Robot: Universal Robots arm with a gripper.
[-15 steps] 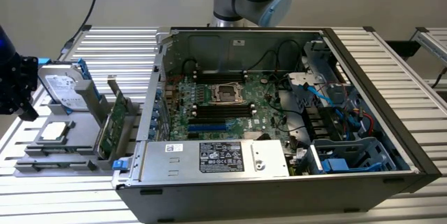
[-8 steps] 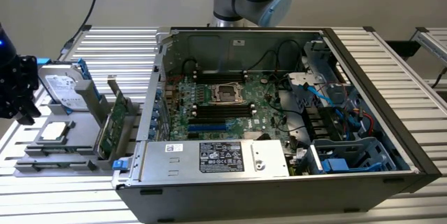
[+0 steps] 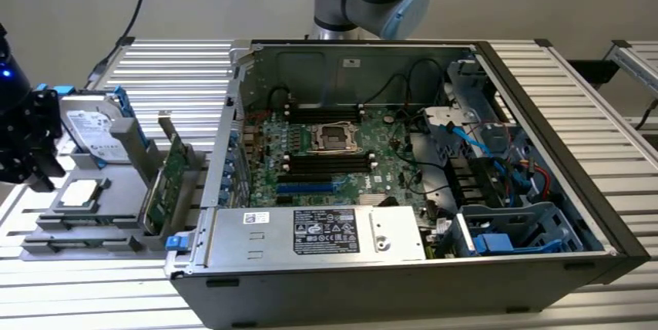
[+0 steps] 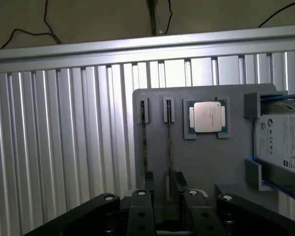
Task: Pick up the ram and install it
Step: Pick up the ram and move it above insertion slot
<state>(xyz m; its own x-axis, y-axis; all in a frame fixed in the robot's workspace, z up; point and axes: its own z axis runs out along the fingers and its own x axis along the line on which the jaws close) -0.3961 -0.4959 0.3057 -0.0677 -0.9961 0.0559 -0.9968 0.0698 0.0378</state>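
Hand open over the parts holder; ram in its slot.

The ram [image 4: 168, 142] stands on edge in a slot of the gray holder [image 4: 201, 162] on the table [image 4: 64, 147], just beside the processor chip [image 4: 206, 117], with a second thin card [image 4: 142, 137] in the next slot. The hand [image 4: 166, 209] hangs over the ram's near end, fingers [image 4: 140, 206] spread, the stick's line running between them. In the exterior view the hand [image 3: 26, 141] sits at the exterior view's left edge, well apart from the computer case [image 3: 411, 191].

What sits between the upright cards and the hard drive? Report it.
A processor chip lies flat on the gray holder, seen in the wrist view.
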